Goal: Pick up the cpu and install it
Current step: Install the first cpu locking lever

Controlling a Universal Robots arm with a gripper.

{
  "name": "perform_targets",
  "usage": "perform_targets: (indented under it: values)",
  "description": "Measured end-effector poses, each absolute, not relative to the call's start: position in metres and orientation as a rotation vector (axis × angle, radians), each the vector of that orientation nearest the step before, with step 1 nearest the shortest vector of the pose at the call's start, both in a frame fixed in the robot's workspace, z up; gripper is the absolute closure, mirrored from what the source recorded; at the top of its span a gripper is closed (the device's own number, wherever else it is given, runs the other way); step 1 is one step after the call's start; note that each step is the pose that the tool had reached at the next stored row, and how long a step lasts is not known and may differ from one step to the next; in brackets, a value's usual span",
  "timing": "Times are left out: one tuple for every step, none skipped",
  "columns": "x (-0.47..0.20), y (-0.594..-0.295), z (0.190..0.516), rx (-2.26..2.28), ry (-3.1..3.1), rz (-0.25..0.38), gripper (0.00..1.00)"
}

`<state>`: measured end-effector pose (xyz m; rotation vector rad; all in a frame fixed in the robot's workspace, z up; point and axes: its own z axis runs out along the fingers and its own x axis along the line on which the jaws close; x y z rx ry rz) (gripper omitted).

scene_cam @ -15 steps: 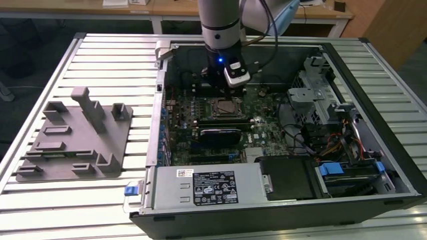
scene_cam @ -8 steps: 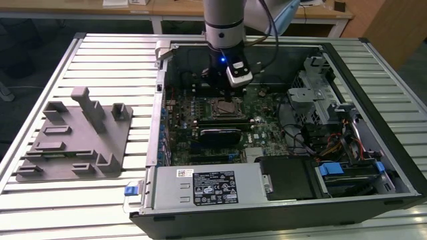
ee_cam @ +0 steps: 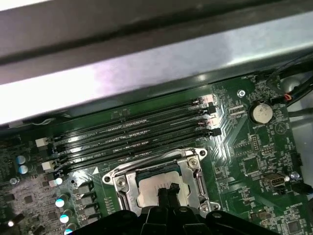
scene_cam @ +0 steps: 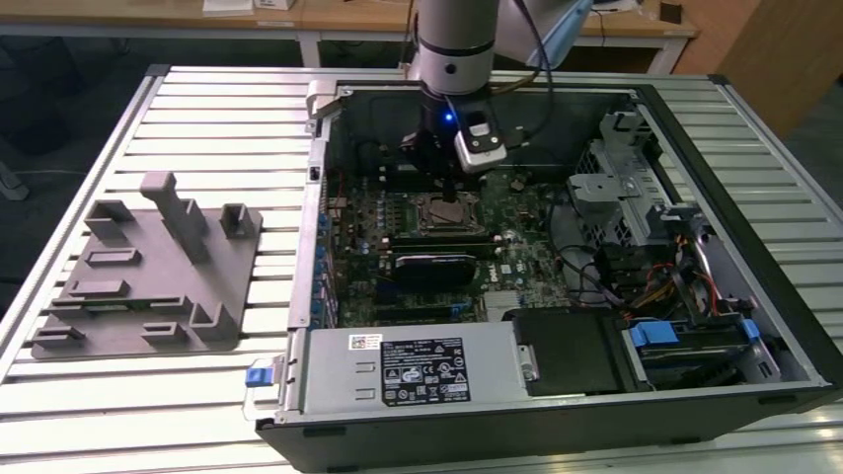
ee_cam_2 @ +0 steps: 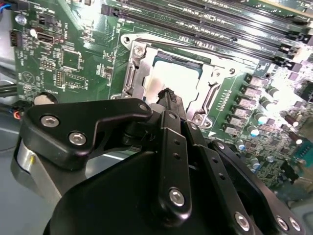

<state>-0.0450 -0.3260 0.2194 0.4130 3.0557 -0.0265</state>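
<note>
Gripper [ee_cam_2: 168, 95]: fingertips pressed together, narrow, resting on or just above the cpu; contact not certain.
Cpu [ee_cam_2: 178, 81]: lying in the socket [ee_cam_2: 139, 73], directly beneath the fingertips, frame around it open.
Risk, tilt: chip possibly not flat in its seat; downward push off centre likely to bend contacts.
Risk, drag: sideways slip of the tips likely to shift the chip against the frame.
Count: one cpu, one socket, one fixture [scene_cam: 145, 281] well apart, four memory slots [ee_cam: 132, 134] beyond the fingertips.
</note>
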Motion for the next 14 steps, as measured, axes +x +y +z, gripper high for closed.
perform_targets:
  values:
    - [-0.0433,-0.3260,0.2194,0.414,3.066,-0.029,0.89]
    - [-0.0416,-0.3260,0.2195,0.415,3.076,-0.032,0.89]
    - [-0.0400,-0.3260,0.2195,0.416,3.086,-0.034,0.89]
    - [-0.0384,-0.3260,0.2194,0.418,3.095,-0.036,0.89]
    - [-0.0368,-0.3260,0.2194,0.419,3.104,-0.038,0.89]
    - [-0.0353,-0.3260,0.2194,0.419,3.113,-0.040,0.89]
    - [-0.0347,-0.3260,0.2194,0.420,3.116,-0.041,0.89]
    - [-0.0347,-0.3260,0.2195,0.420,3.117,-0.041,0.89]
    - [-0.0347,-0.3260,0.2194,0.420,3.117,-0.041,0.89]
    - [-0.0347,-0.3260,0.2194,0.420,3.117,-0.041,0.89]
    - [-0.0346,-0.3260,0.2194,0.420,3.117,-0.041,0.89]
    - [-0.0346,-0.3260,0.2194,0.420,3.117,-0.041,0.89]
    - [-0.0346,-0.3260,0.2194,0.420,3.117,-0.041,0.89]
    - [-0.0346,-0.3260,0.2194,0.420,3.117,-0.041,0.89]
